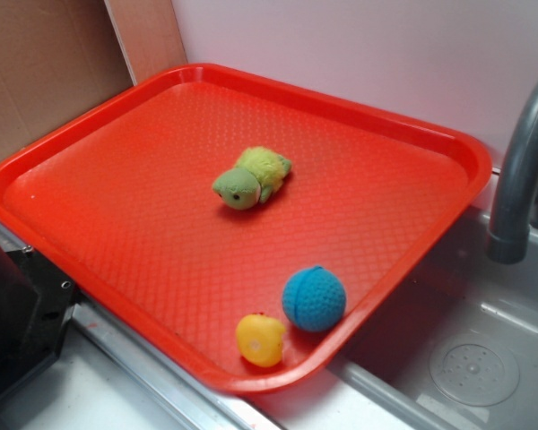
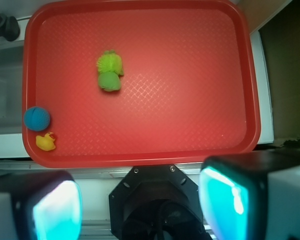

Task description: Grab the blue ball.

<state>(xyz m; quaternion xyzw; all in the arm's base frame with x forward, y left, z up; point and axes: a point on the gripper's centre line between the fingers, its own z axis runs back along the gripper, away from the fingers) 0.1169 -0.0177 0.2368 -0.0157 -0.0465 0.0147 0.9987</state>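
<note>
The blue ball is a small teal crocheted ball lying in the near right corner of the red tray, almost touching a yellow toy. From the wrist camera the blue ball sits at the tray's left edge. My gripper hangs high above the robot's base side, well back from the tray and far from the ball. Its fingers stand wide apart with nothing between them. The gripper is out of the exterior view.
A green plush turtle lies near the tray's middle. The yellow toy is just below the ball. A grey faucet and sink flank the tray's ball side. The black robot base stands at the left.
</note>
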